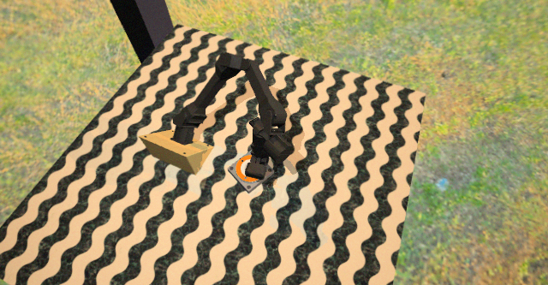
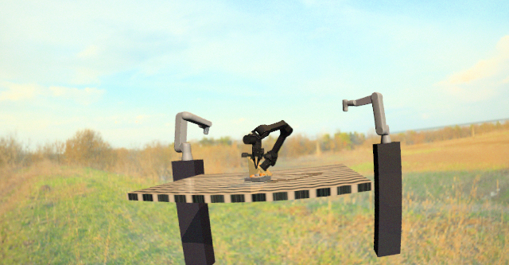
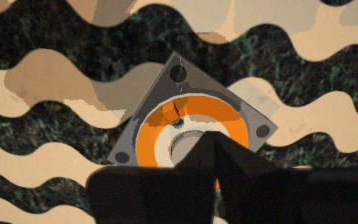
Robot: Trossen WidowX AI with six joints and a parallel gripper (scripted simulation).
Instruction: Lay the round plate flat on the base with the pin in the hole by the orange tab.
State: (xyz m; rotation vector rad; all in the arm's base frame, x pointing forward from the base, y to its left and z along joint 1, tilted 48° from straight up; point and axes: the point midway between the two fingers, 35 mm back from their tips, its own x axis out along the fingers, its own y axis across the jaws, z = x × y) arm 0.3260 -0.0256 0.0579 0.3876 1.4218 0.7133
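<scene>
The round plate [image 1: 240,170] [image 3: 145,145], an orange ring with a pale inner ring, sits around the grey post [image 3: 184,146] on the square grey base [image 1: 249,188] [image 2: 252,180] [image 3: 156,95]. In the wrist view the orange tab [image 3: 170,113] is at the plate's upper part, with a small dark round hole [image 3: 178,123] beside it. I cannot tell whether the pin is in that hole or how far the plate tilts. My gripper [image 2: 256,167] [image 3: 211,137] is shut with nothing between its fingers, pointing down over the plate. It hides the plate's lower part in the wrist view; contact is unclear.
The arm's wooden mount [image 1: 177,154] stands left of the base in the top view. Two grey arms [image 2: 180,131] [image 2: 379,114] on dark pillars stand beyond the striped table [image 1: 171,234] [image 2: 223,189]. The base's corners have dark round marks.
</scene>
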